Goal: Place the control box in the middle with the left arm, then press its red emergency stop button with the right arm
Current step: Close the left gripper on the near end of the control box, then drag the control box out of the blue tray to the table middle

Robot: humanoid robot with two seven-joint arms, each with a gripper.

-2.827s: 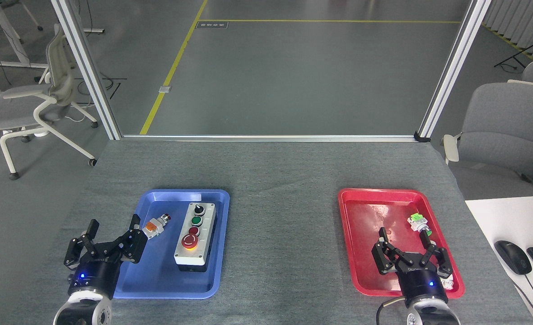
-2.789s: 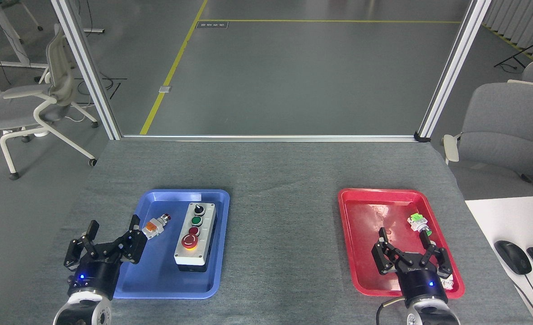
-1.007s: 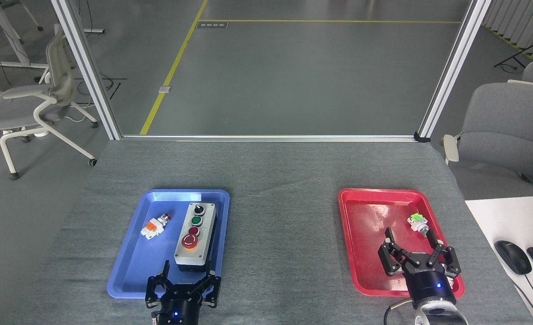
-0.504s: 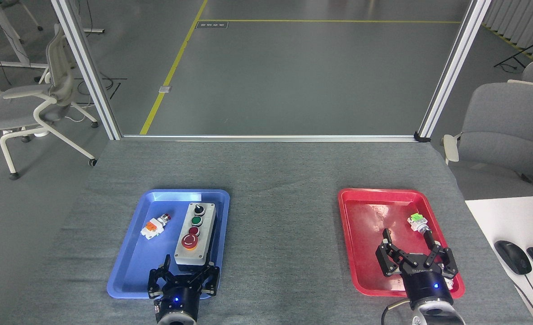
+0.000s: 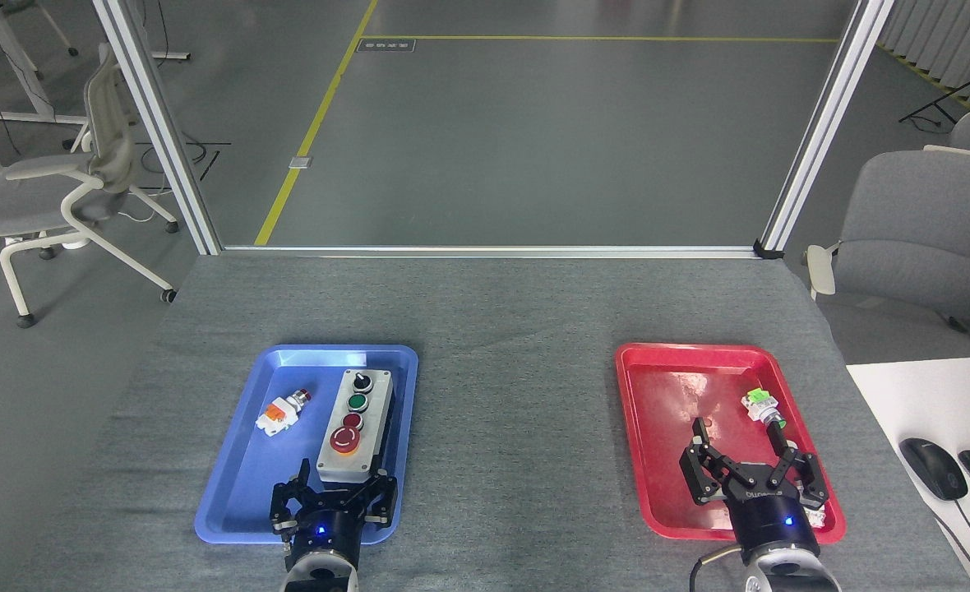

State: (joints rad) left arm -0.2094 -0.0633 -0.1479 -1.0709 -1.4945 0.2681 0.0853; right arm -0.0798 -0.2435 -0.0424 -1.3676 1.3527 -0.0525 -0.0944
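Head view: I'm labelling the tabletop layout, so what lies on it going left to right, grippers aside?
Blue tray → white-orange switch → control box → bare grey middle → red tray → green-tipped switch.

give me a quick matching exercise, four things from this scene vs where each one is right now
Things:
1. control box
2. white-green switch
3. left gripper
4. computer mouse

Places:
A. in the red tray
B. on the white desk at far right
C. in the blue tray, beside a white-orange switch
D. open at the box's near end

Pairs: 1-C, 2-A, 3-D, 4-B
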